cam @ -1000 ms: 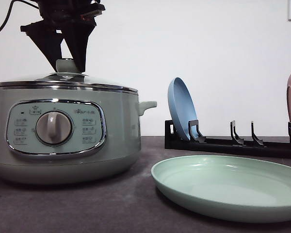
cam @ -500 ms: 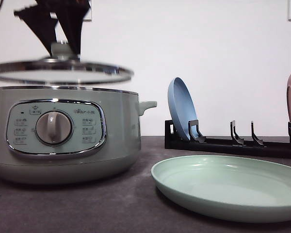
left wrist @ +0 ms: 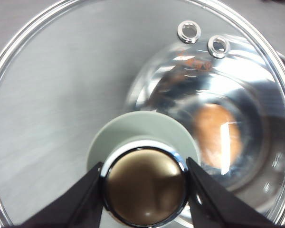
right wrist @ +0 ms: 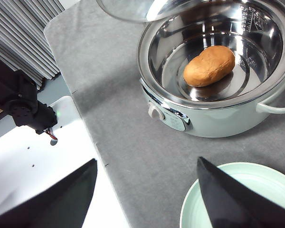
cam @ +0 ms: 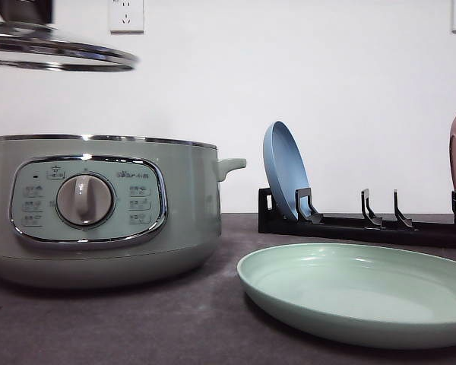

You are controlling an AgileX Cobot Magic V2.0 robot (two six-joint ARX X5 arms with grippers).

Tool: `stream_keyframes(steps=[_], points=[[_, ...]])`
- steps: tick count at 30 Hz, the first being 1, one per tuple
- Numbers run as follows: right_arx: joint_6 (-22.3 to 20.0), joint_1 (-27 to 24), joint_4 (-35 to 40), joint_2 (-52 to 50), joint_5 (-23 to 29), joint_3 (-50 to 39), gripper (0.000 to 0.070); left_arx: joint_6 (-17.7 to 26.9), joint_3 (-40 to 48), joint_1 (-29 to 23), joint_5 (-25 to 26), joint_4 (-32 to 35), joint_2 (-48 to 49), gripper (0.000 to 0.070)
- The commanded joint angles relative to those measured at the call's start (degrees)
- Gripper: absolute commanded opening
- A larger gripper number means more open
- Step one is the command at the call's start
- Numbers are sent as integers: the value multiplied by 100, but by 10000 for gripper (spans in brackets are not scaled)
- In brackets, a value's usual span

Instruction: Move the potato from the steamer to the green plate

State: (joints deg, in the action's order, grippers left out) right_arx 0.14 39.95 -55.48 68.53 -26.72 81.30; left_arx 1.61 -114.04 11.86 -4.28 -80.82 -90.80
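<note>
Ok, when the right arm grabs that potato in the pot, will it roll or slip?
The potato is oblong and rounded, lying on the steamer's smooth steel floor, so a nudge would probably roll it. Its skin looks matte, so probably grippy. It appears firm, unlikely to squash.

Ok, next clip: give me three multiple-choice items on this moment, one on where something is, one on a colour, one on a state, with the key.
1. Where is the potato?
A. On the green plate
B. In the steamer's steel bowl
C. In the right gripper

2. What colour is the plate standing upright in the black rack?
A. Blue
B. Yellow
C. White

3. What state is the glass lid in?
A. Seated on the steamer
B. Lying on the table
C. Held up in the air off the steamer

Key: 1 B, the right wrist view shows it lying inside the steamer, while the green plate is bare. 2 A, the blue plate leans in the rack's slot. 3 C, the left gripper is clamped on the lid's knob, well above the steamer's rim.
</note>
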Motion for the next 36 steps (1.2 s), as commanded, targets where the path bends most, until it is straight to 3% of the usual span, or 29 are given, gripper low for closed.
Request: stream_keyframes(steps=[1, 10, 21, 36], points=[[75, 34, 17, 68, 20, 90, 416, -12, -210, -139, -41, 53, 154, 0], [274, 36, 20, 86, 180, 90, 416, -9, -210, -826, -41, -33, 292, 0], [803, 43, 490, 693, 269, 178, 430, -7, -210, -901, -41, -19, 292, 0], [854, 304, 32, 3687, 312, 2893, 492, 50, -210, -1020, -41, -15, 292, 0]])
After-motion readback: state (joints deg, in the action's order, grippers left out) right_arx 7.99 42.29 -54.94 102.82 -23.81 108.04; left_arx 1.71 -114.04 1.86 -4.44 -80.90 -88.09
